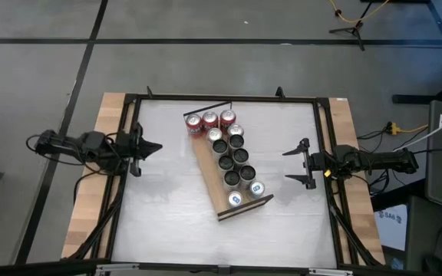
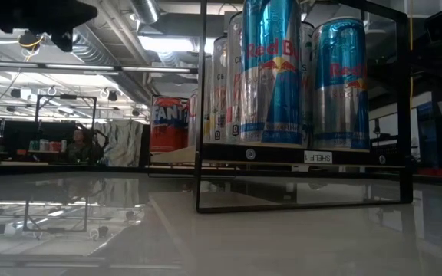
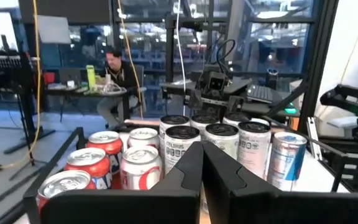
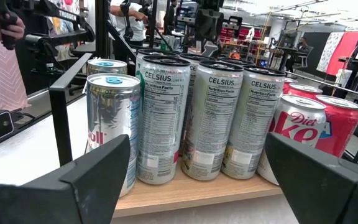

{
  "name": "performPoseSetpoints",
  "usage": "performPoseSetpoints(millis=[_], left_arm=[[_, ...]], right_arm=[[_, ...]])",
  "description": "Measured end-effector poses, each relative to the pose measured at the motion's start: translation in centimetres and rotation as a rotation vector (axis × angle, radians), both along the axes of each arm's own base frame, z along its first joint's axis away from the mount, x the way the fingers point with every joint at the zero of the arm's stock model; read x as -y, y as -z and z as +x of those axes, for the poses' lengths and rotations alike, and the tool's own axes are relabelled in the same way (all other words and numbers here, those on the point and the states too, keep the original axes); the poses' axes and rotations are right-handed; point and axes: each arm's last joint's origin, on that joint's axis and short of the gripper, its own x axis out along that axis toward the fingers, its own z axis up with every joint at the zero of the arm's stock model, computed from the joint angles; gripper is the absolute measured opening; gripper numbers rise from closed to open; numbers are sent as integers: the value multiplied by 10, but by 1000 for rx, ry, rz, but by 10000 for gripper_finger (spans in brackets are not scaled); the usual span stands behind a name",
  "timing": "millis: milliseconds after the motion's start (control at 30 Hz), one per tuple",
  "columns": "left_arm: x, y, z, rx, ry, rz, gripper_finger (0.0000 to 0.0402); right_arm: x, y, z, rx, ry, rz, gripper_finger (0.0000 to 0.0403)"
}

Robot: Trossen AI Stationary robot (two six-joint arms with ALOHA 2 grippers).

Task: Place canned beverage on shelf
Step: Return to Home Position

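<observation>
Cans (image 1: 232, 157) stand mostly two abreast along the shelf (image 1: 208, 170), leaving a long strip of it bare on the left. The shelf lies slantwise on the white table (image 1: 167, 222), between the two sets of jaws and touched by neither.

Left gripper (image 1: 158, 147): jaws closed tip to tip, holding nothing. It sits at the table's black frame (image 1: 129, 123) and points toward the shelf's long side, nearest the end with the red soda cans (image 1: 210, 119). A broad stretch of bare table lies ahead of its tips, and the shelf edge is well apart from them.

Right gripper (image 1: 286, 165): jaws spread wide, fingers (image 4: 104, 171) holding nothing. It sits just inside the opposite side of the frame and faces the shelf's other long side. The Celsius cans (image 4: 204, 118) stand straight ahead of its jaws, close to the board's edge. The Red Bull cans (image 1: 256, 187) are nearest its tips, with a narrower strip of bare table between.

The thin black rail (image 1: 206, 107) closes the shelf at the red-can end, far from both sets of jaws. The opposite end stops well short of the table's edge.
</observation>
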Motion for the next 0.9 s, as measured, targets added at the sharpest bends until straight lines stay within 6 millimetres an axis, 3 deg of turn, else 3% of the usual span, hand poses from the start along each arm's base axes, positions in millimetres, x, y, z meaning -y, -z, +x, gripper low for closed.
performPoseSetpoints(millis=[300, 767, 900], left_arm=[[-4, 22, -4, 32, -28, 26, 0], [-11, 62, 6, 78, -25, 48, 0], [-13, 63, 7, 73, 2, 62, 0]], right_arm=[[0, 0, 0, 0, 0, 0, 367], [0, 0, 0, 1, 0, 0, 367], [0, 0, 0, 0, 0, 0, 367]])
